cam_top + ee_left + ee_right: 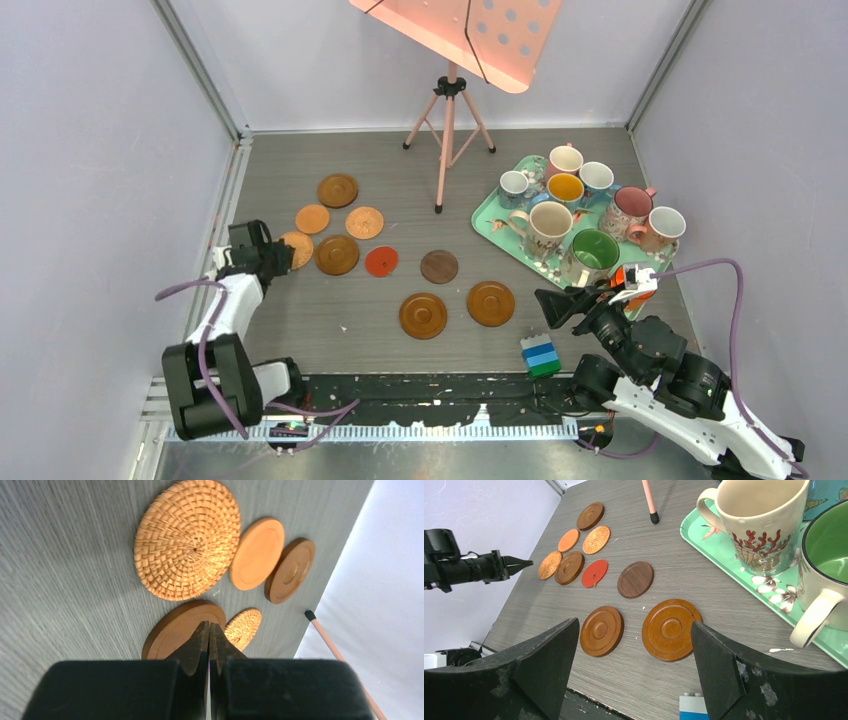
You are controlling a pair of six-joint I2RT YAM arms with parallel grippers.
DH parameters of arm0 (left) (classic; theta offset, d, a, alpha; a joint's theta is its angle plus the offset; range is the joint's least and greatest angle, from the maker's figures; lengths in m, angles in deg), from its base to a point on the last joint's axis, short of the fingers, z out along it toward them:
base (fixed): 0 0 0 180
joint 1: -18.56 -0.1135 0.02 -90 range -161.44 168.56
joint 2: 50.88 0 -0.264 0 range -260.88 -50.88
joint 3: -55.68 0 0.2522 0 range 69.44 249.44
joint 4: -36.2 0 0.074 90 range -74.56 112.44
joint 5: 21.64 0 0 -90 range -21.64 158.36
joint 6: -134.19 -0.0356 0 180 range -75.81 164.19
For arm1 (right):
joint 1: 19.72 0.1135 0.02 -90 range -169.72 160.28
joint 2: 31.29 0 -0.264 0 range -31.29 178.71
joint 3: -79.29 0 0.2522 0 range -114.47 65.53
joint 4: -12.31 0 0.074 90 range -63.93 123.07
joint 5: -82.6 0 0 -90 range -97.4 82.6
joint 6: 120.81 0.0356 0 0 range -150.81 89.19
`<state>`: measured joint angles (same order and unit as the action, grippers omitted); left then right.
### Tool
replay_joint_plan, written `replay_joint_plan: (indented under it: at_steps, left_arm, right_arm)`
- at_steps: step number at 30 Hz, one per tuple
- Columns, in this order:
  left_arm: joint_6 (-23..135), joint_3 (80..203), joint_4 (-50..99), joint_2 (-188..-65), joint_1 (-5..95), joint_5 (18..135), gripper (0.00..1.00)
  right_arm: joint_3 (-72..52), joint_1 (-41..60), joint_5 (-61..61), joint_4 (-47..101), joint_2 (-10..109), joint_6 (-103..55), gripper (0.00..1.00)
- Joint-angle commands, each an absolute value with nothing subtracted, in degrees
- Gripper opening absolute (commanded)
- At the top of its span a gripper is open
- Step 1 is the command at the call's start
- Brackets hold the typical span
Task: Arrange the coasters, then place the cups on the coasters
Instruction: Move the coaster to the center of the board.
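Toward the left of the overhead view, the left gripper [283, 257] is seen low over the table [300, 330], its fingers pressed together with nothing between them. Its tip is placed at a woven coaster [297, 248], the leftmost of a loose cluster of six coasters [338, 189]. In its own wrist view the closed tips are seen over the rim of a brown coaster [172, 630], with the woven disc filling the upper middle of the frame. Whether anything is touched cannot be told. At the cluster's right end a red coaster [381, 262] is laid. Toward the centre three more are spread apart: a dark coaster [439, 266] and, lower in the frame, two grooved coasters [423, 315].

Above the centre a pink stand [447, 110] is set on its tripod. At the upper right, nine cups [548, 225] are crowded together on a mint tray [487, 218].

Below the tray, the right gripper [560, 298] is held over the table, its fingers spread wide and empty. Just below it a stack of blocks [540, 355] is found.
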<state>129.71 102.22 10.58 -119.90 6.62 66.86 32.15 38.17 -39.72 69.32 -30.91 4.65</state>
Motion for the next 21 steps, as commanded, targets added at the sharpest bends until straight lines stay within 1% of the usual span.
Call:
replay_joint_plan:
  at_steps: [1, 5, 7, 11, 14, 17, 18, 19, 21]
  left_arm:
    - [123.49, 107.56, 0.48, -114.09, 6.7, 63.12, 0.0]
    - [111.74, 115.85, -8.78, -108.67, 6.81, 59.87, 0.0]
    - [105.47, 119.49, -11.74, -106.64, 6.87, 60.72, 0.07]
    - [94.49, 124.14, -15.6, -103.86, 7.0, 70.59, 0.31]
    - [89.08, 124.36, -17.8, -101.63, 7.93, 77.8, 0.46]
    - [85.02, 123.59, -19.38, -98.95, 10.68, 81.05, 0.56]
    - [83.4, 123.69, -20.17, -98.23, 11.67, 81.47, 0.62]
    - [82.03, 123.82, -21.11, -97.65, 12.83, 81.61, 0.71]
    - [79.1, 124.25, -22.75, -97.09, 14.55, 82.75, 0.8]
  right_arm:
    - [32.56, 38.12, -41.11, 66.77, -41.56, 4.08, 0.89]
    - [32.43, 38.09, -42.89, 67.9, -41.38, 5.43, 0.87]
    - [31.84, 38.11, -43.58, 69.1, -40.28, 6.57, 0.86]
    - [30.25, 38.12, -45.02, 71.71, -36.48, 8.67, 0.84]
    - [28.94, 38.11, -45.82, 72.36, -32.88, 9.37, 0.84]
    - [27.52, 38.12, -45.63, 71.96, -26.38, 9.28, 0.83]
    - [26.61, 38.12, -45.02, 71.25, -24.84, 9.18, 0.81]
    - [25.72, 38.12, -44.49, 70.77, -21.7, 8.89, 0.81]
    - [24.87, 38.12, -42.26, 68.65, -16.61, 8.78, 0.78]
